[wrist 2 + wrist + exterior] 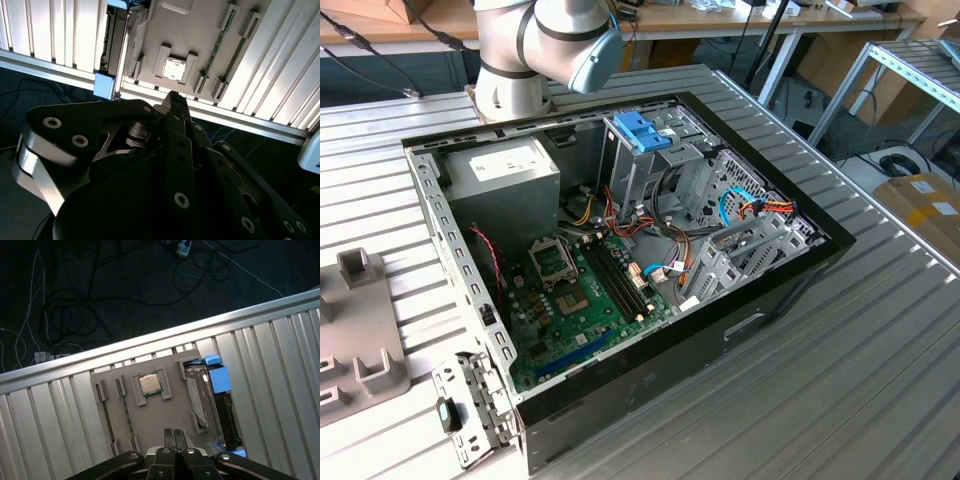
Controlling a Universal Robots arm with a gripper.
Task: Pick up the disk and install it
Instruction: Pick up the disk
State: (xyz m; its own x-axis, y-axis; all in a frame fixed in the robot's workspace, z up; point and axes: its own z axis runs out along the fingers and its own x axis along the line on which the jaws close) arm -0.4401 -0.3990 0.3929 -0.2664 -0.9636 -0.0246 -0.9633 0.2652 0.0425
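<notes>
**End effector** (pixel 174 433): black, two-fingered, on the robot arm (pixel 542 40). In both wrist views the fingers (pixel 169 435) lie pressed together with no gap and grip nothing. The tips (pixel 173 98) hang over the fixture tray, just beside the disk. They do not touch the tray.

**Disk** (pixel 200 397): flat, dark-grey hard drive with a pale label on its face. It stands on its edge in a slot along one side of the tray. A light-blue carrier rail (pixel 218 378) frames it, and the rail's end projects at the table's edge. In the second wrist view the disk (pixel 114 40) is upright, with the blue rail end (pixel 105 85) over the edge rail of the table.

**Fixture tray** (pixel 160 415): light grey, at the edge of the ribbed metal table (pixel 280 365). Contents besides the disk:
- a square processor chip (pixel 148 384) in a central pocket
- a thin green memory module (pixel 125 412) on edge in a narrow slot, on the far side of the chip from the disk

**Computer case** (pixel 720 340): black and open-topped, in the middle of the table, close beside the tray (pixel 360 350). Contents:
- green motherboard (pixel 580 300)
- grey power supply (pixel 510 170)
- silver drive cage (pixel 740 250)
- deeper-blue plastic latch (pixel 642 130)
- loose coloured cables
</notes>
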